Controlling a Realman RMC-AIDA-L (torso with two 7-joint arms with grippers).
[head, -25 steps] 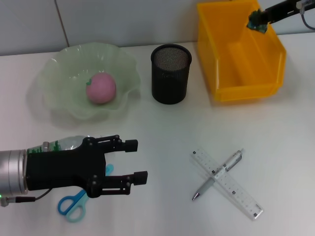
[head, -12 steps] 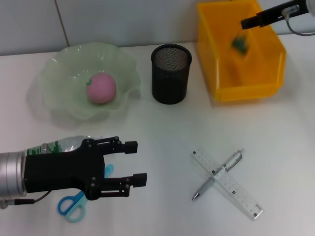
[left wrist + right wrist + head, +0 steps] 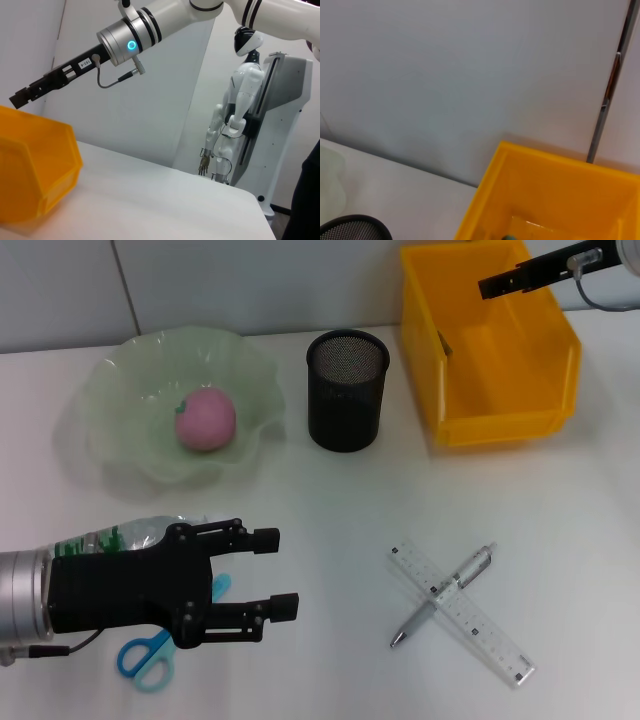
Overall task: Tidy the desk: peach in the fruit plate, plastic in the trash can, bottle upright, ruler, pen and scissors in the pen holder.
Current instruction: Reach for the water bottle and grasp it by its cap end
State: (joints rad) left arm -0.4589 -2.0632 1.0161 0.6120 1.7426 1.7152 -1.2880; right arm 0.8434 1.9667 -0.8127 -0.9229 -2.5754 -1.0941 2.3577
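Observation:
A pink peach lies in the green fruit plate. A clear bottle lies on its side, mostly hidden under my left arm. My left gripper is open and empty, low over the table beside the bottle. Blue scissors lie under that arm. A ruler and a pen lie crossed at the front right. The black mesh pen holder stands upright. My right gripper is open above the yellow bin. A dark green scrap shows inside the bin.
The bin also shows in the left wrist view with the right gripper above it. A grey wall rises behind the table. The pen holder's rim shows in the right wrist view.
My right gripper let go of the green plastic, which fell into the yellow bin. The gripper moved slightly further left over the bin. My left arm has barely moved.

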